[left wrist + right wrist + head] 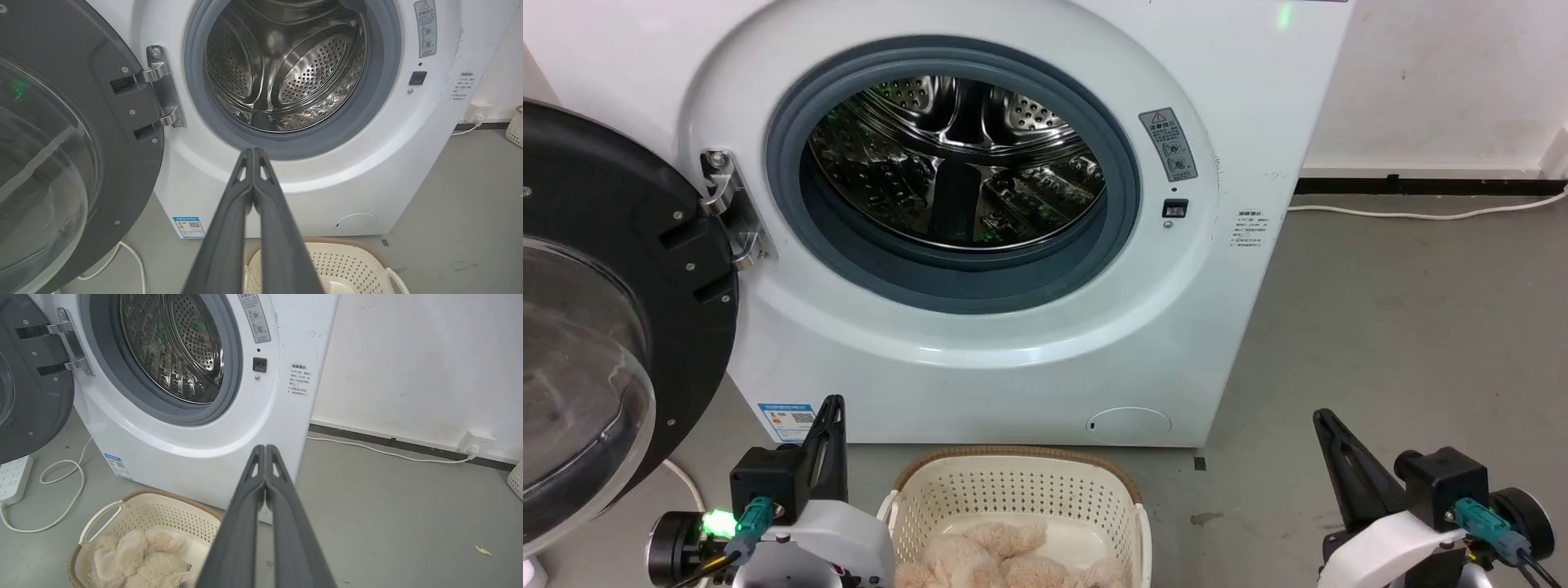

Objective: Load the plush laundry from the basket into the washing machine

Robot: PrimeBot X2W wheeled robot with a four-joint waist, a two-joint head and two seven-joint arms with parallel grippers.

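The white washing machine [980, 359] stands ahead with its door [596, 318] swung wide to the left, and no laundry shows in the steel drum [956, 163]. On the floor before it sits the cream basket [1013, 490], and the shaggy beige plush laundry [996, 555] lies inside it. The toy is also in the right wrist view [139, 563]. My left gripper [833, 402] hovers left of the basket, shut with nothing held [253, 152]. Right of the basket my right gripper [1319, 415] is shut and empty too [265, 448].
A white cable [61, 490] loops on the grey floor left of the washer, beside a power strip [14, 479]. Another cord [1421, 214] runs along the wall at the right to a socket [476, 441]. A second basket's edge [515, 126] shows far right.
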